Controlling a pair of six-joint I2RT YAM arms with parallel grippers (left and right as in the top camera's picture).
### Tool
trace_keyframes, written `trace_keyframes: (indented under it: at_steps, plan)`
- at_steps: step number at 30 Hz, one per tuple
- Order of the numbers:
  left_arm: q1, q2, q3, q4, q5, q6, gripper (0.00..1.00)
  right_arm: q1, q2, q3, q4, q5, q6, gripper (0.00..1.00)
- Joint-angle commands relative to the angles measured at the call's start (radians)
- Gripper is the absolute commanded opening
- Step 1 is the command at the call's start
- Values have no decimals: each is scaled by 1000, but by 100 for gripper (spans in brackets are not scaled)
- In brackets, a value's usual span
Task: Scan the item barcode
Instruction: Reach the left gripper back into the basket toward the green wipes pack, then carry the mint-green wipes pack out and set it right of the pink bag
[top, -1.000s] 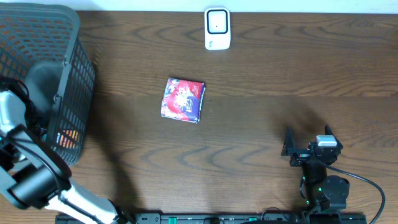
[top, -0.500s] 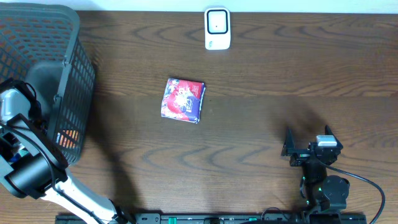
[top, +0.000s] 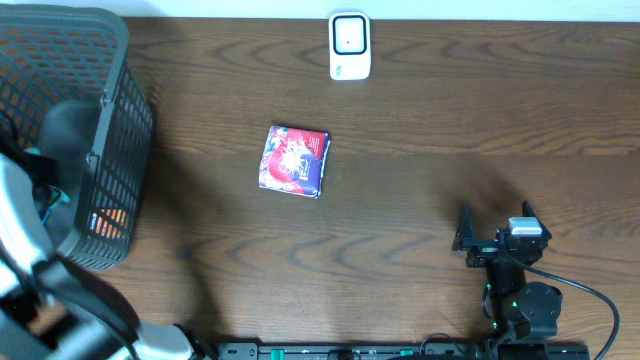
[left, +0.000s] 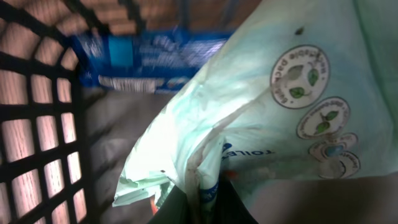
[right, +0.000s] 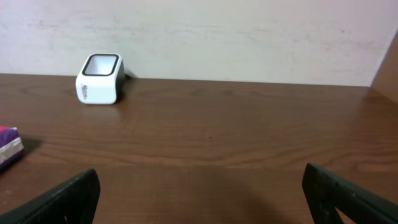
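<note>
Brown wooden table (top: 420, 120) is carrying a tall black plastic mesh basket (top: 125, 130) at its far left edge, and the left arm (top: 25, 240) is reaching down into it. Inside the basket, the left gripper (left: 205, 199) is clenching a crumpled fold of a pale green plastic-film pack (left: 280, 112), the item that is probably heading for the scan. The pack is being lifted in the basket above a blue plastic packet (left: 143, 56), with the mesh wall just beside both.

A purple and red foil packet (top: 294, 160) is lying flat mid-table, between the basket and the white box-shaped barcode scanner (top: 349, 45), which is standing at the far edge near the centre. At the near right, well apart from everything else, the right gripper (right: 202, 196) is resting with its jaws spread wide and holding nothing.

Trouble is likely waiting in the lift. The fingers are pinching only a thin wrinkle of film rather than the body of the pack, so the wrapper could be stretching, tearing or sliding free as the weight comes on. The pack could also be catching on the mesh or the rim on its way up, or dragging the blue packet along with it. No barcode is showing on the visible face, so the code may be facing away from the scanner window. The foil packet is sitting close to the path towards the scanner, and a low carry could be knocking it.
</note>
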Motion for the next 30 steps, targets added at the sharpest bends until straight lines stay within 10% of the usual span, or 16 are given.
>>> trace_keyframes:
  at_steps: [1, 13, 30]
  plan:
    - [1, -154, 6, 10, 63, 24, 7, 10, -2, -3, -2, 5, 11, 99]
    - [-120, -553, 6, 245, 605, 161, 7, 10, -2, -3, -2, 5, 11, 99]
    - [-917, -256, 1, 200, 466, 225, 7, 10, -2, -3, -2, 5, 11, 99]
